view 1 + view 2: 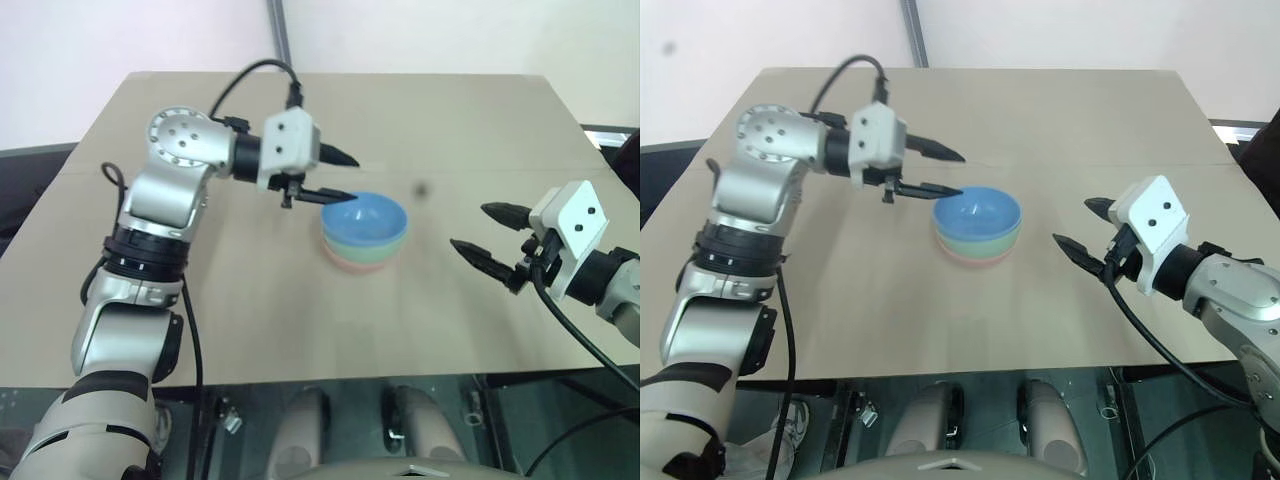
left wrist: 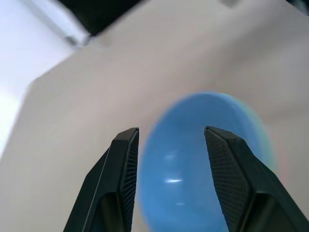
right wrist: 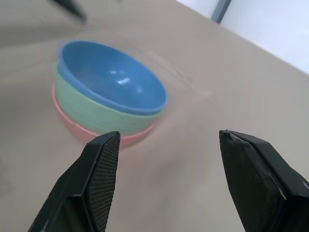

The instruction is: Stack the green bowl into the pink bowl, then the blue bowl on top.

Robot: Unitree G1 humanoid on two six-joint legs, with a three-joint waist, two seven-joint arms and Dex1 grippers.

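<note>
Three bowls stand nested at the table's middle: the blue bowl on top, the green bowl under it, the pink bowl at the bottom. My left gripper hovers open just left of the blue bowl's rim, pointing right, with nothing between its fingers; in the left wrist view the blue bowl lies beyond the left gripper. To the right of the stack and apart from it, my right gripper is open and empty, aimed at the bowls. The right wrist view shows the right gripper a short way from the stack.
The beige table has its front edge close to me and a faint seam across its middle. A small dark smudge on the left eye camera's lens shows right of the bowls. A metal pole rises behind the table's far edge.
</note>
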